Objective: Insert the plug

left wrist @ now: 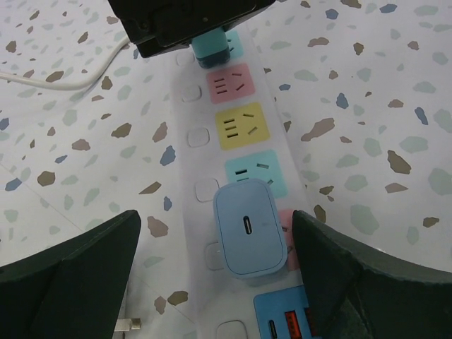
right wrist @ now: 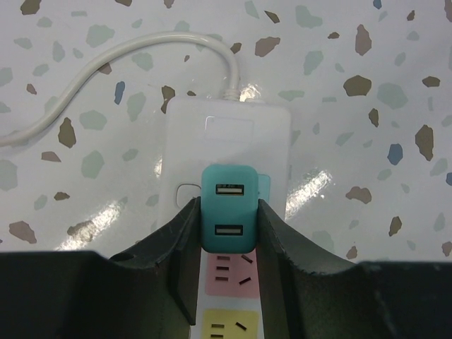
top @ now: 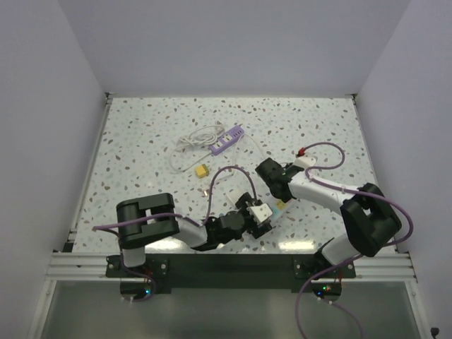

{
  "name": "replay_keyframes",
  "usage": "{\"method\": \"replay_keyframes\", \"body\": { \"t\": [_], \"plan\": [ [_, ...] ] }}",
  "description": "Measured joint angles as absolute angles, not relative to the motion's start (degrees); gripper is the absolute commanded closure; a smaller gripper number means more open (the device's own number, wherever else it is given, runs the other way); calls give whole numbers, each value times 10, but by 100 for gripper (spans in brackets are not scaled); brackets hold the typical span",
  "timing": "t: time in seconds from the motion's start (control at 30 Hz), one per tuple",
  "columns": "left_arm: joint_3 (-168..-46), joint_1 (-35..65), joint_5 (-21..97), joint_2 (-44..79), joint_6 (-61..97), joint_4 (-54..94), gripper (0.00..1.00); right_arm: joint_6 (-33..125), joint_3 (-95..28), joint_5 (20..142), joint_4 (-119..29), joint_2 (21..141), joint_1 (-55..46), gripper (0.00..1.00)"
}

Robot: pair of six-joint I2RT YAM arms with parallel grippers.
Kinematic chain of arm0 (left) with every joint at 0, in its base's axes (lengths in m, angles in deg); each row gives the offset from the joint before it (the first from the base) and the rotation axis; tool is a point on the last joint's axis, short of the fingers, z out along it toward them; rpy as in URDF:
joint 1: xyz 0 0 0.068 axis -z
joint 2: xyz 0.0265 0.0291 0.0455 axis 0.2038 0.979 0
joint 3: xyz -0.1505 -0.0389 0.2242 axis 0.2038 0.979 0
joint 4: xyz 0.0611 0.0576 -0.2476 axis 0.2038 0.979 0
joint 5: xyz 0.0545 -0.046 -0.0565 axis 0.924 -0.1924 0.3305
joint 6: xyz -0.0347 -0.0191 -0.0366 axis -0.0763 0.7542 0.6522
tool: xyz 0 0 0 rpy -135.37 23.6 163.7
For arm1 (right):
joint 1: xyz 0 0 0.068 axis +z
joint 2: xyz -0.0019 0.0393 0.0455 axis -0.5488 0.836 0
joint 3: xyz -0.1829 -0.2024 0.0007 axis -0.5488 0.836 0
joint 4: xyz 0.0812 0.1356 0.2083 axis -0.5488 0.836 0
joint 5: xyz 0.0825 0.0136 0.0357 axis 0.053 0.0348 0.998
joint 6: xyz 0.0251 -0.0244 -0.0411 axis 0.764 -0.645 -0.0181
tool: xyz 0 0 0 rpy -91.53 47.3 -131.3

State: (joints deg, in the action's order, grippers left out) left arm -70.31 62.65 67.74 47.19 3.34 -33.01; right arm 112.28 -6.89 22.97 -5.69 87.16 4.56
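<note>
Looking down the left wrist cam, the left pincer is spread wide, one finger on each side of a light blue charger, and neither finger touches it. That charger sits on the white power strip, which lies flat on the speckled worktop. Past it along the strip come a teal socket, a yellow socket and a pink socket.

The right pincer is clamped on the teal plug, with its fingers pressed against both sides. The plug is at the strip's cord end, over the last socket just beyond the pink one, with its two USB ports facing the camera. Can't tell if it's pushed all the way in.

From the top cam, both arms meet over the strip near the front edge. Further back there's a purple strip with a coiled white cable and a small yellow block.
</note>
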Motion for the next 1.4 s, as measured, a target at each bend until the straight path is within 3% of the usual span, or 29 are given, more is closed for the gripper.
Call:
{"method": "replay_keyframes", "body": {
  "t": [0.07,0.23,0.63,1.03,1.23,1.4],
  "plan": [
    [-701,627,678,466,34,-326,0,1122,-66,233,-59,865,45,100],
    [-692,627,685,428,34,-312,0,1112,-61,248,-61,848,43,99],
    [-662,620,714,260,35,-268,0,1047,-54,319,-24,794,43,40],
    [-600,519,784,228,94,-204,0,1008,-61,319,6,766,43,19],
    [-585,504,808,262,112,-191,0,953,-62,321,-5,713,43,3],
    [-560,504,784,281,99,-218,0,887,-56,330,-46,642,43,1]
  ]
}}
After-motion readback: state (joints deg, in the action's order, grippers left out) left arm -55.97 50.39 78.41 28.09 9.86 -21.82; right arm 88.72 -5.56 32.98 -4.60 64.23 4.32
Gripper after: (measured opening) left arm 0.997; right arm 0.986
